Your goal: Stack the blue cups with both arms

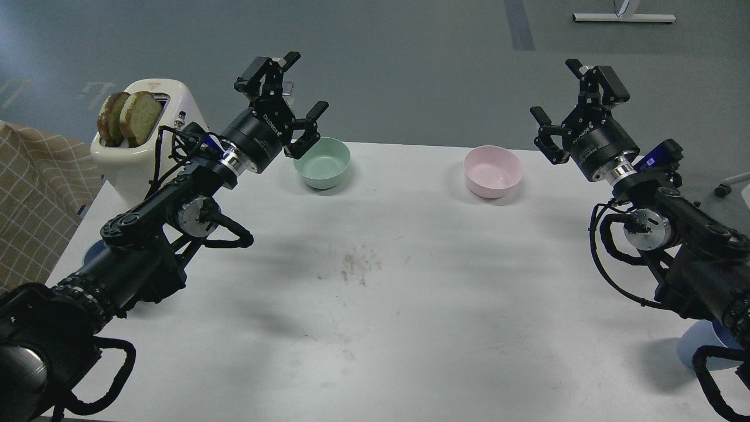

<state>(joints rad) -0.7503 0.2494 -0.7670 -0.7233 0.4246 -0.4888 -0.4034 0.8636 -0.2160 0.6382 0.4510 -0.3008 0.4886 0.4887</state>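
One pale blue cup (696, 353) stands at the table's near right edge, mostly hidden behind my right arm. A sliver of the other blue cup (94, 253) shows at the left edge under my left arm. My left gripper (307, 82) is open and empty, raised above the table just left of the mint-green bowl. My right gripper (553, 87) is open and empty, raised to the right of the pink bowl. Both grippers are far from the cups.
A mint-green bowl (322, 162) and a pink bowl (492, 170) stand at the back of the white table (375, 293). A white toaster (153, 132) with bread slices (130, 117) stands at the back left. A checked cloth (29, 193) lies at the far left.
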